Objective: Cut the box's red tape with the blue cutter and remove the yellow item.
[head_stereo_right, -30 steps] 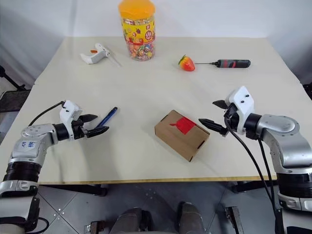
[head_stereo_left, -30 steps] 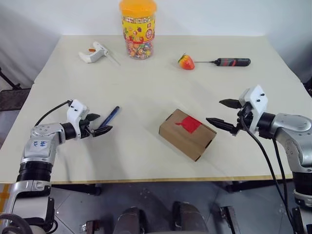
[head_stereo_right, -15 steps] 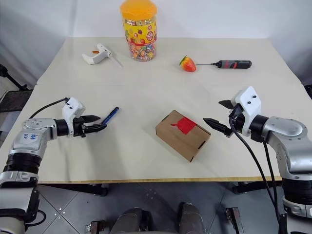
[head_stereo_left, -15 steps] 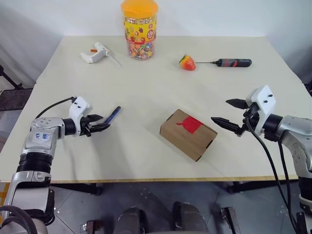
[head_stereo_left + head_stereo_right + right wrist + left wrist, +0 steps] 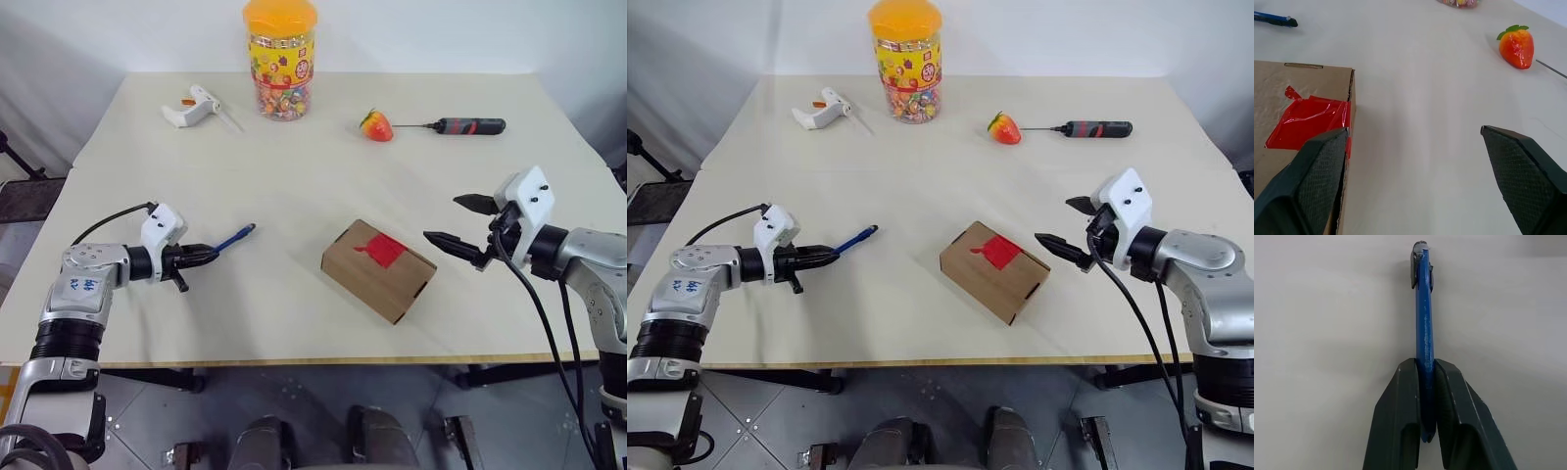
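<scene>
Pinching the blue cutter between its two black fingers, the left claw is holding the tool by its rear end, well to the left of the box. In the left wrist view the fingers are pressing flat against both sides of the slim blue shaft, and the dark tip is pointing away from the claw, roughly toward the box. The right claw is hanging spread wide just to the right of the box, holding nothing, its lower finger near the box's right edge.

To do this step well, the left claw probably needs to keep its squeeze firm, since the shaft is thin and could twist or slip once the tip is dragging against tape. Carrying the cutter across to the box with the tip leading and angled down seems sensible. The right claw looks well placed for bracing the box so that it is not sliding under the cut.

The box is lying closed on the worktop, turned at an angle, plain brown cardboard. The red tape is sitting across its top near the right edge, glossy and wrinkled, with one small corner lifting, and it appears uncut. No yellow item is showing beside the box; presumably it is waiting inside the box.
</scene>
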{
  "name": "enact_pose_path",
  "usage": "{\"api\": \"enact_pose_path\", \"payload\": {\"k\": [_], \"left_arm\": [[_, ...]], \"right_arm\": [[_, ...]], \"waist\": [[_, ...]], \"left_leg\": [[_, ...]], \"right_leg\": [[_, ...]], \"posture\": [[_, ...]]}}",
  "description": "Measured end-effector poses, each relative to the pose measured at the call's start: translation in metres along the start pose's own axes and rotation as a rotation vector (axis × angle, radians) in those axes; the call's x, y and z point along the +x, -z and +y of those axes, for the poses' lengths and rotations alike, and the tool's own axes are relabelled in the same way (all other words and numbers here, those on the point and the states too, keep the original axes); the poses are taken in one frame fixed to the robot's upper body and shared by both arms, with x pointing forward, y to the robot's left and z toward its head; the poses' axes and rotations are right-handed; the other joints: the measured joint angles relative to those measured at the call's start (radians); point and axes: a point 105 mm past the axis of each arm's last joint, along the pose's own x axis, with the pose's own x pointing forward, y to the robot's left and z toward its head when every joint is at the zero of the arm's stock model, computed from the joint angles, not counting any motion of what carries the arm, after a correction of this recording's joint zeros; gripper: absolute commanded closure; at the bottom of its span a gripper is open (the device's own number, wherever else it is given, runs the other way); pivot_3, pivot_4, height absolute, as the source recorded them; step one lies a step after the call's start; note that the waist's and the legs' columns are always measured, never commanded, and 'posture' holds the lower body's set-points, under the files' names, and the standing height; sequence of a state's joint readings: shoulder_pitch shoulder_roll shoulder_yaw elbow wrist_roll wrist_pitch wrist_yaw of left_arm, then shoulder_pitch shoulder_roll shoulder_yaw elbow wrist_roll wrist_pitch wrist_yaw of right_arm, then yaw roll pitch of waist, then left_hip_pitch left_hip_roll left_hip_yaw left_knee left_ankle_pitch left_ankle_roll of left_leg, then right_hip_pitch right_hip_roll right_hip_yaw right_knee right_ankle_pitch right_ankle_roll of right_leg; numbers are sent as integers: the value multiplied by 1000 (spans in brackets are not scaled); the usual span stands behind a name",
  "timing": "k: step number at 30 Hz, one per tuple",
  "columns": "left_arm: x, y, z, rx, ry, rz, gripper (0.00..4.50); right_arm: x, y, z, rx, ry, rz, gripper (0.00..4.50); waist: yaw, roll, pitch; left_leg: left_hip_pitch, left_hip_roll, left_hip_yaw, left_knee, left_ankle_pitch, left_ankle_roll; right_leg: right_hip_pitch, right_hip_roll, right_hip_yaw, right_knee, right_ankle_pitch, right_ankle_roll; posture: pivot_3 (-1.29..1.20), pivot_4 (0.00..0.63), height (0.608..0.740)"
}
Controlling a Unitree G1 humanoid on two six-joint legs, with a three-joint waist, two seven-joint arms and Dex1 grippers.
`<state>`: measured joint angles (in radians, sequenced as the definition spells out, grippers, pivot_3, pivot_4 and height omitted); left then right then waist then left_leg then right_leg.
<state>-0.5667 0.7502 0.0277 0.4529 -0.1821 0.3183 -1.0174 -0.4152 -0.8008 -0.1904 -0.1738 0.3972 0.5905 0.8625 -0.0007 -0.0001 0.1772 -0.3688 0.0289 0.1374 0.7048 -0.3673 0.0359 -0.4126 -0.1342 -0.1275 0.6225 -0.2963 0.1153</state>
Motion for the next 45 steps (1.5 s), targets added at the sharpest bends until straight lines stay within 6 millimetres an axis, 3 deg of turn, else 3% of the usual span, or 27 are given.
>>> {"api": "enact_pose_path", "payload": {"k": [11,21,37,45], "left_arm": [[4,-1,3,30,-6,-18,3943],[8,-2,9,34,-26,-23,1337],[9,-6,39,-51,-195,-80,1337],[11,-11,33,-136,-136,-138,1337]], "right_arm": [[3,3,3,3,-15,12,0],[3,3,3,3,-14,12,0],[3,3,2,5,-12,12,0],[4,2,1,4,-11,9,0]], "waist": [[6,0,0],[10,0,0],[0,0,0],[0,-1,0]], "left_leg": [[0,0,0,0,0,1],[1,0,0,1,1,1],[0,0,0,2,1,1],[-1,0,0,2,1,1]], "right_leg": [[0,-1,0,0,0,0],[0,-1,1,2,0,0],[0,-1,1,3,0,0],[-1,-1,1,3,0,0]], "posture": [[0,150,740],[0,150,740],[0,150,740],[0,150,740]]}}
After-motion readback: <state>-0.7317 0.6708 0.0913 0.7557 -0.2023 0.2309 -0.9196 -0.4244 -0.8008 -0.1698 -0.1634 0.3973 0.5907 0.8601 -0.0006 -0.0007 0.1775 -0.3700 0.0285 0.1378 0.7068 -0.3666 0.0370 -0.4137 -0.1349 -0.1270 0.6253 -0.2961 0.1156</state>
